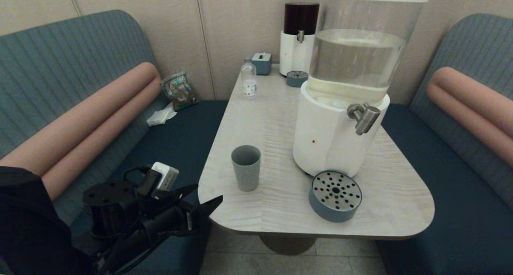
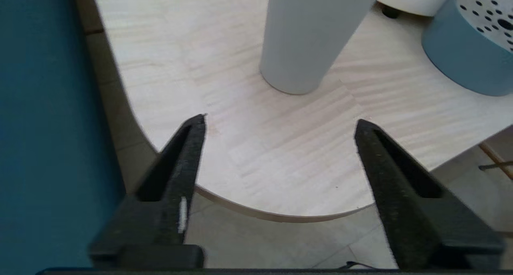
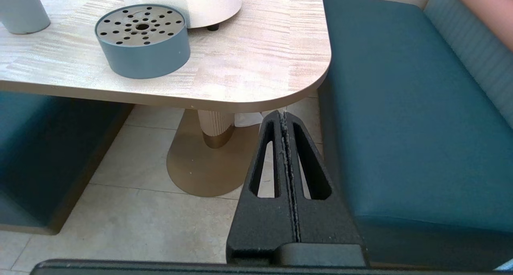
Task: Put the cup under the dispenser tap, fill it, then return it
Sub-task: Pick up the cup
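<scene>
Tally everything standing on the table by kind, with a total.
Dispensers: 2, the large clear-liquid dispenser and the dark-liquid dispenser
Drip trays: 2, the near drip tray and the far drip tray
Cups: 1, the cup
Bottles: 1, the small clear bottle
Boxes: 1, the small blue box
Total: 7

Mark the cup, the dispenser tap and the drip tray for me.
cup (image 1: 246,168), head view, on the outer side wall.
dispenser tap (image 1: 364,117), head view, on the steel spigot body.
drip tray (image 1: 336,191), head view, on the perforated metal top.
</scene>
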